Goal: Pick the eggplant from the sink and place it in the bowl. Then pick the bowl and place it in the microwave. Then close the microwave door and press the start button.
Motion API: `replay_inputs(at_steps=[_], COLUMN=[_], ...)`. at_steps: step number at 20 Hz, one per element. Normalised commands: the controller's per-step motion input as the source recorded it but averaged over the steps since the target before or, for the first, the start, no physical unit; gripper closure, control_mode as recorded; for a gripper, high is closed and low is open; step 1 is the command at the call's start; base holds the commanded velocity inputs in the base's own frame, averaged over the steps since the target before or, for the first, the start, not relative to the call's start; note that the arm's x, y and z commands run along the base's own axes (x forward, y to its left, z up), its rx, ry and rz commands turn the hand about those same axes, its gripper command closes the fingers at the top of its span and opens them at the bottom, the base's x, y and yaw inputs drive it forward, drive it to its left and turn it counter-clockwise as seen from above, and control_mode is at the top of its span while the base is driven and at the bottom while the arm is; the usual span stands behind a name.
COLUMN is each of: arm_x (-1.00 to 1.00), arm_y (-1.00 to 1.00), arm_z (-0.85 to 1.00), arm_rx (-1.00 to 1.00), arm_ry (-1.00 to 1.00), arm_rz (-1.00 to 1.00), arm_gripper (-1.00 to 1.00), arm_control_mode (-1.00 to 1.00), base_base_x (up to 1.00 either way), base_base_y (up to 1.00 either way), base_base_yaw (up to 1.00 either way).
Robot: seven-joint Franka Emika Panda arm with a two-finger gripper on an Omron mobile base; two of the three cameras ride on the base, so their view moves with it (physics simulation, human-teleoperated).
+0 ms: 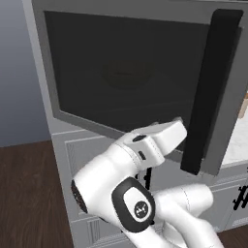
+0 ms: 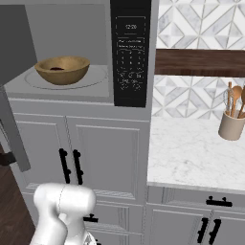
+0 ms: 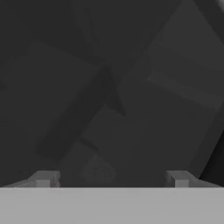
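Observation:
The microwave point(image 2: 67, 28) stands open, and the wooden bowl point(image 2: 72, 72) sits on its round turntable plate point(image 2: 93, 79). Inside the bowl lies the eggplant point(image 2: 58, 69), a small dark shape. The black control panel point(image 2: 130, 52) is to the right of the cavity. The microwave door point(image 1: 126, 68) is swung out wide, with its black bar handle point(image 1: 208, 92) at the free edge. My arm reaches up to the door's lower edge beside the handle. In the hand view my gripper point(image 3: 111, 180) is open and empty, its fingertips point(image 3: 43, 179) close to the dark tinted window.
A marble counter point(image 2: 191, 148) runs to the right of the microwave, with a beige holder of wooden utensils point(image 2: 232, 125) at its back. A dark wood shelf point(image 2: 201, 62) hangs above it. Grey cabinet doors with black handles point(image 2: 69, 165) lie below.

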Motion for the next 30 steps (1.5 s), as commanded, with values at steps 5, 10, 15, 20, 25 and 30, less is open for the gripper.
replay_inputs(at_steps=[5,10,15,20,25,30], arm_x=[1.00,1.00,1.00,1.00,0.99,0.76], arm_y=[-0.07,0.00,-0.02,-0.03,-0.01,0.00], arm_z=[0.00,0.00,0.00,0.00,0.00,-0.02], arm_rx=[0.00,0.00,0.02,0.02,0.02,0.01], arm_ry=[-0.01,0.00,0.00,0.00,0.00,0.00], arm_rz=[0.16,0.15,0.16,0.16,0.16,0.16], arm_gripper=[-1.00,-1.00,-1.00,-1.00,-1.00,-1.00], arm_control_mode=[-1.00,-1.00,-1.00,-1.00,-1.00,-1.00], base_base_x=[0.00,0.00,0.00,0.00,0.00,0.00], base_base_y=[0.00,0.00,0.00,0.00,0.00,0.00], base_base_yaw=[0.00,0.00,0.00,0.00,0.00,0.00])
